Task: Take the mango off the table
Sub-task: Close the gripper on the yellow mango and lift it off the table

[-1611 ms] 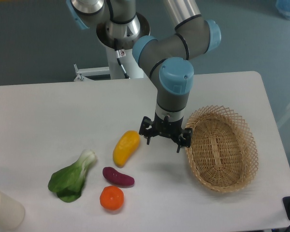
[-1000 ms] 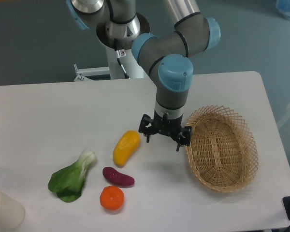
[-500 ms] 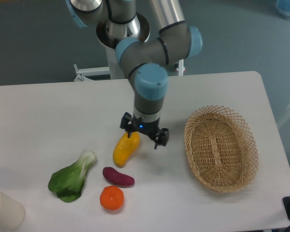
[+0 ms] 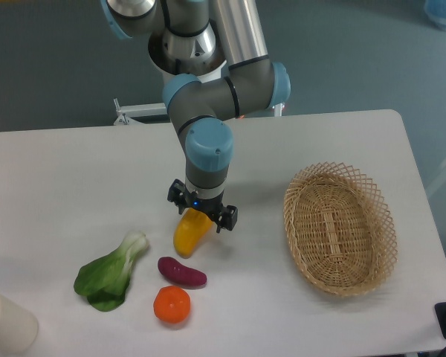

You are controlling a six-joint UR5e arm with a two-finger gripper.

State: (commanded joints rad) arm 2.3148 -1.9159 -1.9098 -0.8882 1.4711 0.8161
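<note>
A: What lies nearest to the camera on the large flat white table?

B: A round orange fruit, and at the left edge a pale cylinder-shaped object. Just behind the orange fruit lies a small dark purple oblong vegetable, and to the left of it a green leafy vegetable with a white stem.

A: And the smooth elongated yellow mango?

B: It lies on the table, just behind the purple vegetable, with the upper end under the black two-finger gripper. The gripper points down directly above this upper end. One finger is on the left side of it and one on the right side.

A: Does the gripper hold it?

B: The fingers stand apart around the fruit. I cannot tell if they touch it. The mango rests on the table.

A: What is farther away?

B: An oval woven wicker basket at the right, well apart from the mango.
</note>
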